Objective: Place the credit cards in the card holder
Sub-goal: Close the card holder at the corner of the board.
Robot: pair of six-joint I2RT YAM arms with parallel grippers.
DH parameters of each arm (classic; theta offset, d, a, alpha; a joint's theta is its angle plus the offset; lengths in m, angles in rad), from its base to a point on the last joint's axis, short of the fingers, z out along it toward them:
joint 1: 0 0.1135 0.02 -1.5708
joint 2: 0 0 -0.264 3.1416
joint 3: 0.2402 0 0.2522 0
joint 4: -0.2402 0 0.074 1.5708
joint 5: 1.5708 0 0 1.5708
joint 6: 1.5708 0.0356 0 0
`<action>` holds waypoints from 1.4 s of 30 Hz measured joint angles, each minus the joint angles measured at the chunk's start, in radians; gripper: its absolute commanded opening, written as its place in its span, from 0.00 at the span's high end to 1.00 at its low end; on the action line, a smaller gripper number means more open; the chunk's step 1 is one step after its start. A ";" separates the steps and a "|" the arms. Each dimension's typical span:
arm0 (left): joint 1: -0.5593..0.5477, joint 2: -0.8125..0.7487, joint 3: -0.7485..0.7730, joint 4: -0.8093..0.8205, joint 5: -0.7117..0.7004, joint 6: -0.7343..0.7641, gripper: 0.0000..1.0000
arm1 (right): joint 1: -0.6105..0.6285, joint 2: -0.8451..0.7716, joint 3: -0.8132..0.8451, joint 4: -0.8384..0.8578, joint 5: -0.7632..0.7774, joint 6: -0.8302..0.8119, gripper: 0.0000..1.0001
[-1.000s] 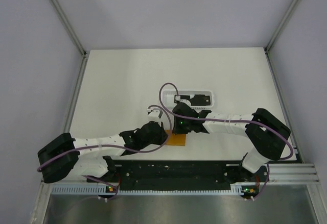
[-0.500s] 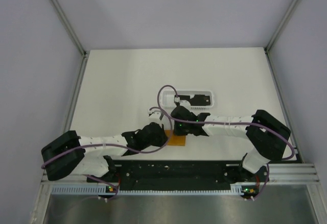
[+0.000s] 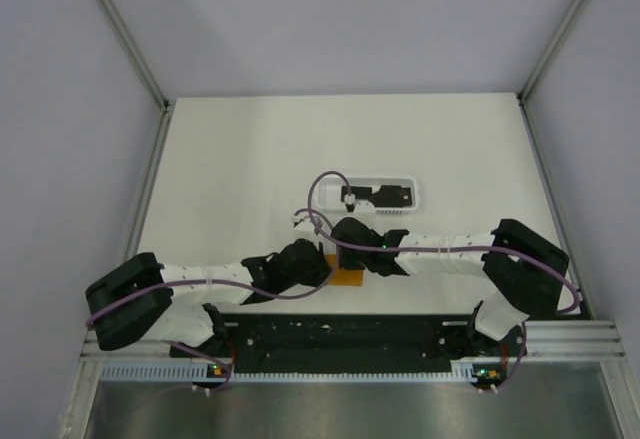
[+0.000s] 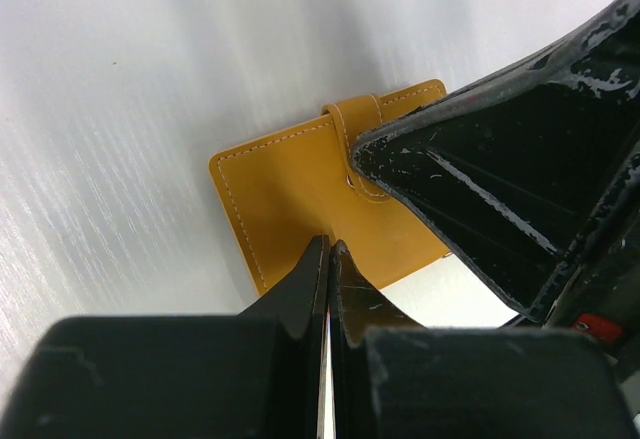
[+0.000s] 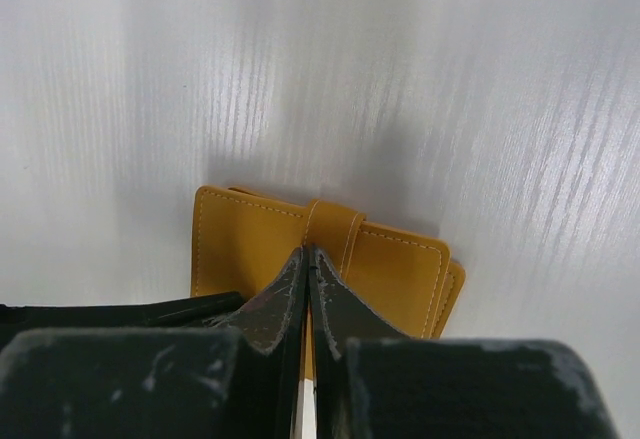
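Meeting on the folded orange card holder (image 4: 290,184), left fingers (image 4: 298,299) and right fingers (image 5: 283,299), each pair tightly closed.

You are working in a robot lab cell: a white laminate tabletop (image 3: 230,159) boxed in by plain pale lilac-grey wall panels (image 3: 340,19) on silver aluminium frame struts (image 3: 125,29), with a slotted aluminium mounting rail (image 3: 560,337) running along the edge at six o'clock.
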 measured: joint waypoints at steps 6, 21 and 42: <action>0.000 0.003 0.000 0.008 0.013 -0.004 1.00 | 0.006 -0.043 -0.032 0.019 0.002 0.003 0.84; 0.000 0.002 0.000 0.012 0.033 -0.017 1.00 | 0.021 -0.189 -0.101 -0.145 -0.021 -0.019 0.72; 0.000 0.000 0.000 0.005 0.026 -0.013 1.00 | -0.014 -0.313 -0.146 -0.143 -0.045 -0.004 0.69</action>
